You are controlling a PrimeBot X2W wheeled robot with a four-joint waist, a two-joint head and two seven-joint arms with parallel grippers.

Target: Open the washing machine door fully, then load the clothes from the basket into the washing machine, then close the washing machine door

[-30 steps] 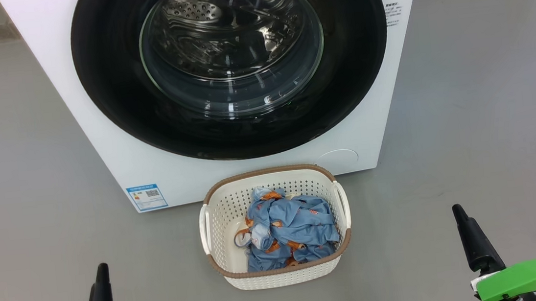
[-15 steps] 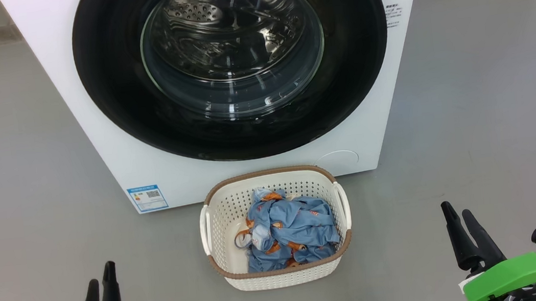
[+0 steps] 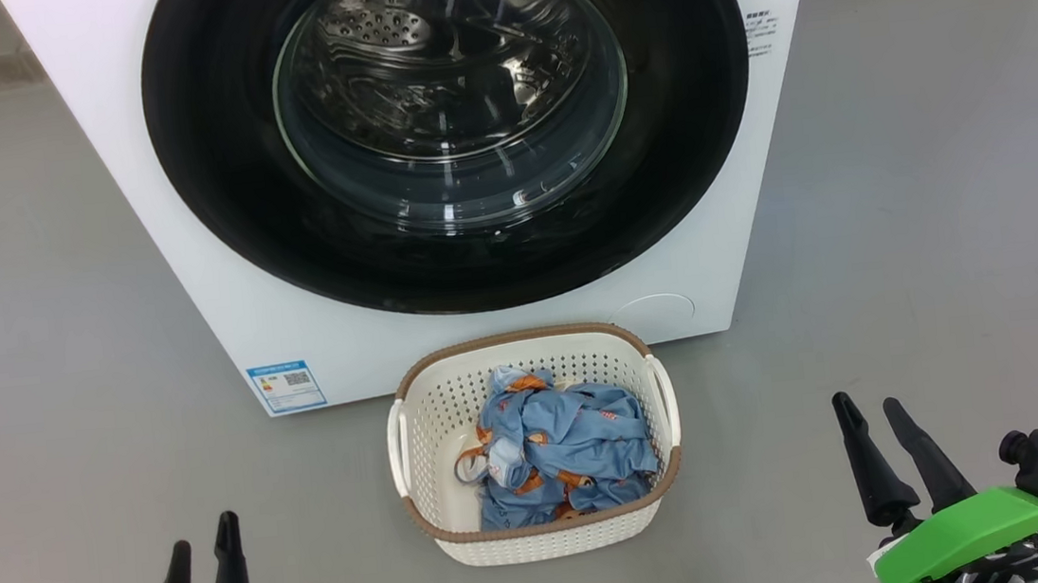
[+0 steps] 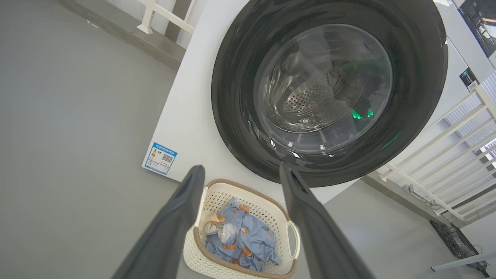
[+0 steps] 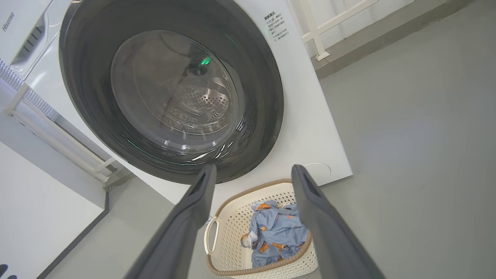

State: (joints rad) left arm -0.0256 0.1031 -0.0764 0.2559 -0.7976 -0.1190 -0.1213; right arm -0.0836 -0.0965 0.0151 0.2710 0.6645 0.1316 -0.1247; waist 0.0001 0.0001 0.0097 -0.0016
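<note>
While both grippers are held well above the grey floor [image 3: 56, 327], the left gripper [image 3: 204, 531] and the right gripper [image 3: 865, 401] each show their two long dark jaws spread apart with nothing between them. Both pairs of jaws point forward, toward the big white front-loading washing machine [image 3: 343, 346].

Ahead of the jaws and between the two pairs stands the small cream-white perforated plastic basket with a brown woven-look rim [image 3: 523, 336]. It is well apart from both grippers and sits upright on the floor, just in front of the machine's base. Its slightly longer axis looks to run side to side, parallel to the machine's front, with one white side handle toward the left jaws and the other toward the right jaws. Crumpled inside it lie the light blue clothes with small orange prints and orange trim [image 3: 563, 449], heaped toward the side nearer the right jaws.

Beyond the basket, farther ahead of the jaw tips and above them, the large round washing machine door with its wide glossy black rim [image 3: 464, 268] lies flush against the machine's front, facing the grippers. Through its clear glass centre the perforated steel drum [image 3: 451, 79] shows. A small blue label [image 3: 286, 386] sits on the machine's lower corner, ahead of the left jaws.
</note>
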